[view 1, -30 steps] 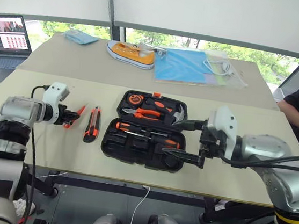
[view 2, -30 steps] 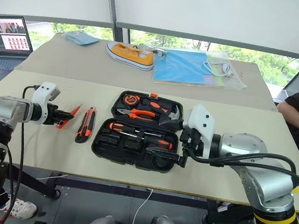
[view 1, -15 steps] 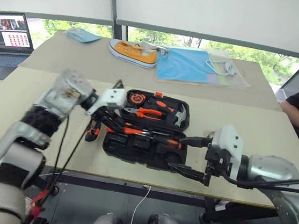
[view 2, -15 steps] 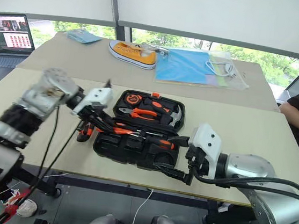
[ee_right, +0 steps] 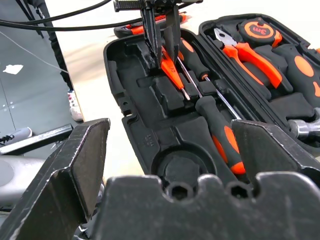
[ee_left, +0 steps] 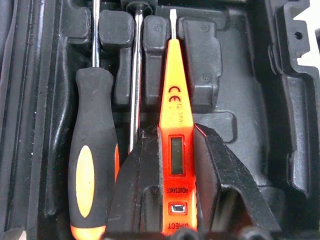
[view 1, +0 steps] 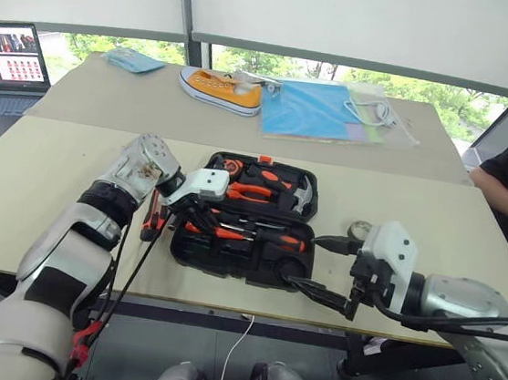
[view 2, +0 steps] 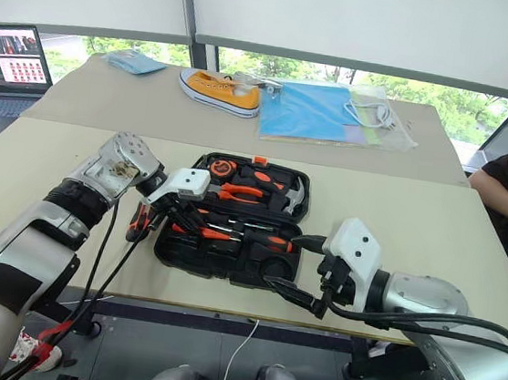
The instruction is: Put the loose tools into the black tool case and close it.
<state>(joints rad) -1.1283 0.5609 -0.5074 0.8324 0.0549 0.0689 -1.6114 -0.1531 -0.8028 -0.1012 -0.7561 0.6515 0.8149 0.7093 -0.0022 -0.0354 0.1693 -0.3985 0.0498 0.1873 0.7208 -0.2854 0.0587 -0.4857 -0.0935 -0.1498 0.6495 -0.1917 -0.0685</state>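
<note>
Over the open black tool case (view 1: 244,235) on the table (view 1: 34,183), the left gripper (ee_right: 161,37) is pinching the slim orange tester screwdriver (ee_left: 176,145) to fit its slot, while the right gripper (view 1: 323,269) is waiting wide open nearby.

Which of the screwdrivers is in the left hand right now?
The slim all-orange tester screwdriver, clamped in the left hand over the case. The two black-and-orange screwdrivers lie in its recesses, ungripped.
</note>
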